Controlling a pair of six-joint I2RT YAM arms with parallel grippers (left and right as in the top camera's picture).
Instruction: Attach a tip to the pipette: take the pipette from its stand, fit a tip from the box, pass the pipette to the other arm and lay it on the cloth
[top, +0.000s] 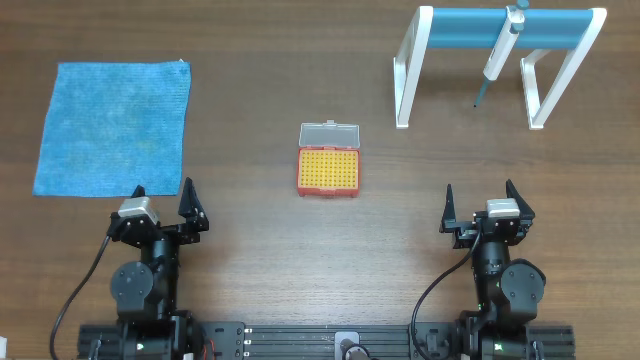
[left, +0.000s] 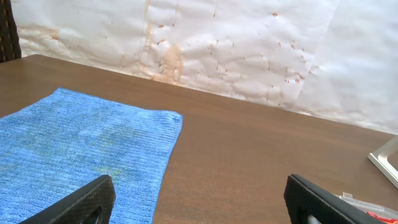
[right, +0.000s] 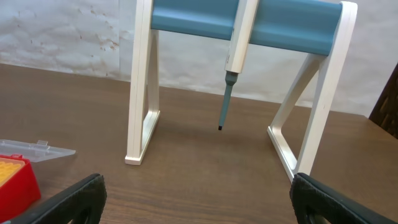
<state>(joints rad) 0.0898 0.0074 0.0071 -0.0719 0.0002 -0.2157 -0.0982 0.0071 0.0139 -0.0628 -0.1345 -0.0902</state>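
The pipette (top: 497, 55) hangs from the blue bar of the white stand (top: 409, 75) at the far right of the table (top: 260, 90), its point clear of the surface. The tip box (top: 328, 172), lid open, sits mid-table. The blue cloth (top: 113, 128) lies flat at far left. The left gripper (top: 163, 190) and right gripper (top: 480, 188) rest near their bases, fingers spread, holding nothing.

Wooden table (top: 250, 90) carries blue cloth (top: 113, 128), tip box (top: 328, 171), pipette stand (top: 497, 62).
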